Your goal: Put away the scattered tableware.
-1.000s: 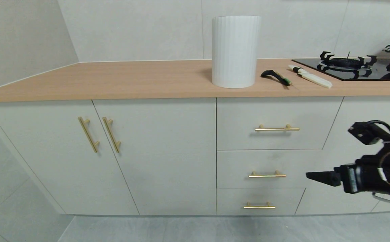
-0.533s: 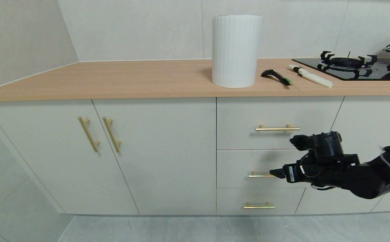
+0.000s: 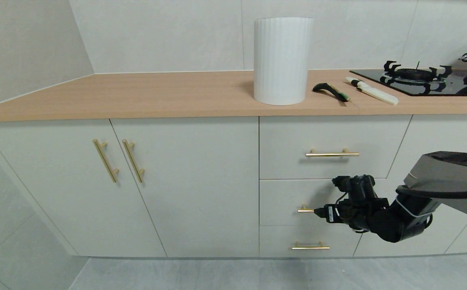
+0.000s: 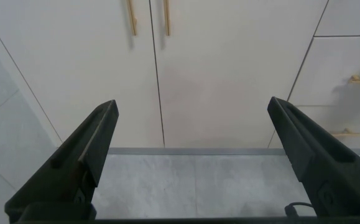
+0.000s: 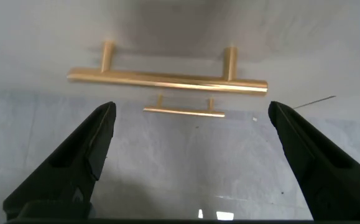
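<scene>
Bright, soft, even light fills the kitchen. A faint grey shadow lies on the drawer front (image 3: 285, 193) just above the right gripper (image 3: 318, 211).

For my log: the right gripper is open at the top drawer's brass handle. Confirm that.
Wrong drawer: the right gripper is open at the middle drawer's brass handle, as the head view shows.

Right gripper (image 5: 190, 111) jaws spread narrower than middle drawer handle (image 5: 167, 81), just ahead; bar stands clear of drawer front (image 5: 30, 43), open gap behind.
</scene>
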Tool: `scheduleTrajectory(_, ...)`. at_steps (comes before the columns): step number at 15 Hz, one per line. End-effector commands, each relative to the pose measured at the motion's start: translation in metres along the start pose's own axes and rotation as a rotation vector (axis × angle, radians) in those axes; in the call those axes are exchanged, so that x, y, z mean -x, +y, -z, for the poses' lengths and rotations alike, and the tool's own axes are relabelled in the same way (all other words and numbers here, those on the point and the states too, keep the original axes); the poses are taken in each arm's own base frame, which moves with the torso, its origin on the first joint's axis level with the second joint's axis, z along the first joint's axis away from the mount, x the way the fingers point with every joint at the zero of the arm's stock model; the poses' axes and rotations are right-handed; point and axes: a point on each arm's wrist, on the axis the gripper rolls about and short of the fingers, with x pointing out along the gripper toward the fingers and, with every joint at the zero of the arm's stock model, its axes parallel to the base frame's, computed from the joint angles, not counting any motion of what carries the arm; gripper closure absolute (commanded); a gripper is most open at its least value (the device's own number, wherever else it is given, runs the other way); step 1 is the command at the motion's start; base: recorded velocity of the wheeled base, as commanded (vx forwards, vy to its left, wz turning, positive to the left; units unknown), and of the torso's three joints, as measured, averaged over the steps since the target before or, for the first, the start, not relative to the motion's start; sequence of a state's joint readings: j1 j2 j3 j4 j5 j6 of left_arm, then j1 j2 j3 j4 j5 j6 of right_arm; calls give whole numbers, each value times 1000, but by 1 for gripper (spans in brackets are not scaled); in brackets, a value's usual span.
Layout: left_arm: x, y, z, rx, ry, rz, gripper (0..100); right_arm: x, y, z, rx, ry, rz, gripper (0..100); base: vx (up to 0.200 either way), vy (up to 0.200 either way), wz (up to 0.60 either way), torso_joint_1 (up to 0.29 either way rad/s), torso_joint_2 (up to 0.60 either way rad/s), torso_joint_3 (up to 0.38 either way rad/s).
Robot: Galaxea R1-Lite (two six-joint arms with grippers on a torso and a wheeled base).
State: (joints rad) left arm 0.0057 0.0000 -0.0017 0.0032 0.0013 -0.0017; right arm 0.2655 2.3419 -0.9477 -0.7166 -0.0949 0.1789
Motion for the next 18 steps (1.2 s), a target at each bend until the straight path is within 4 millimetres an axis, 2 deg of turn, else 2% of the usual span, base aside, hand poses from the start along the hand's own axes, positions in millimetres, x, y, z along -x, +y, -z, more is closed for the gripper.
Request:
scheduleTrajectory(1,0,0,0,0,2,-1,0,-10,-5,4,-8,11,16,0,0,0,0,0,0,0)
scheduleTrajectory(6,0,0,0,0,2,-1,0,-23,-5,-8,-73,-45,58,0,0,0,0,0,0,0)
scheduleTrajectory(18,0,0,0,0,2,-1,0,-27,-7,7,-49,47,76,0,0,0,0,0,0,0)
